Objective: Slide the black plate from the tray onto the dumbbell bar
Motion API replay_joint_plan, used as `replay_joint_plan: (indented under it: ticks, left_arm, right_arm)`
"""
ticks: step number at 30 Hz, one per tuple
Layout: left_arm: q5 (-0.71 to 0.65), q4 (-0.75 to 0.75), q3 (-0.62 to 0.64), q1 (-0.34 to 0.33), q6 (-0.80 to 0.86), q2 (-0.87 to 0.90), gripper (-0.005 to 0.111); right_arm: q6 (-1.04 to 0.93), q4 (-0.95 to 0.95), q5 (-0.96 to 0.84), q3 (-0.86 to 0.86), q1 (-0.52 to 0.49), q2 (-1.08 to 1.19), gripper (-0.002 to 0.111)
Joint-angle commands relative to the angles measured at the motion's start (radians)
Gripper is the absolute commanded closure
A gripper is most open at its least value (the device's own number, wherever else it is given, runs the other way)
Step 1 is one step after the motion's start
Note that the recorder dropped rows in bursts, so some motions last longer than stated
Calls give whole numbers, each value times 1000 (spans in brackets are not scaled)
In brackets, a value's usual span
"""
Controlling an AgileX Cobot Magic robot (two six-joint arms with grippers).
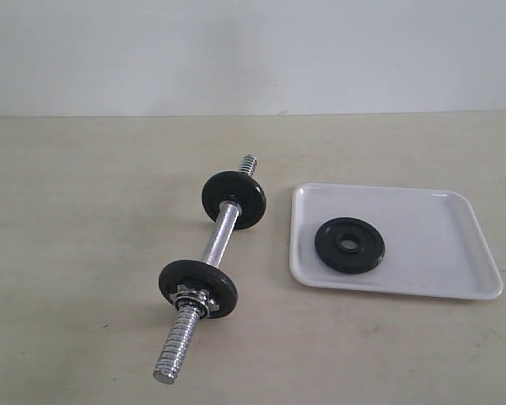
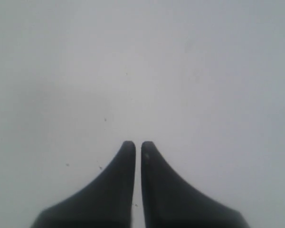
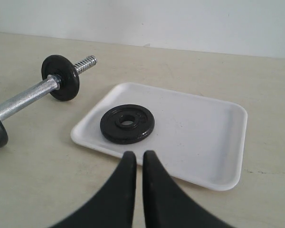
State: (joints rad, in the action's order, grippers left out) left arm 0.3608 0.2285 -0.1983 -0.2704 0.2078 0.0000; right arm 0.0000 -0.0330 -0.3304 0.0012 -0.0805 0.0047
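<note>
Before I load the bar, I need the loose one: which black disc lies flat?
The black plate in the tray lies flat. The far disc and the near disc stand on edge on the dumbbell bar.

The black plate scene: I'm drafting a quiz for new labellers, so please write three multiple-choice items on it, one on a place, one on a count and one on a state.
1. Where does the loose black plate lie?
A. leaning against the bar
B. flat in the white tray
C. threaded on the bar

2. How many black discs sit on the dumbbell bar?
A. one
B. two
C. three

3. How is the right tool?
A. wide open
B. shut on the plate
C. shut, holding nothing

Answers:
1 B: the plate rests flat inside the tray's rim, apart from the bar.
2 B: one disc sits near each threaded end.
3 C: its fingers stand together with nothing between them.
</note>
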Motion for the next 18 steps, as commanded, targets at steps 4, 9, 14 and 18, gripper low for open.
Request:
replay_joint_plan:
  ticks: [4, 9, 14, 18]
  left_arm:
    - [56, 25, -47, 2, 196, 60, 103]
    - [96, 25, -98, 2, 196, 137, 103]
    - [101, 25, -130, 2, 159, 177, 103]
    - [79, 25, -142, 2, 13, 186, 103]
  right_arm:
    - [-7, 201, 11, -1, -3, -5, 107]
    - [-10, 249, 88, -1, -3, -5, 107]
    - [102, 152, 330, -1, -3, -5, 107]
    - [207, 3, 577, -1, -3, -5, 107]
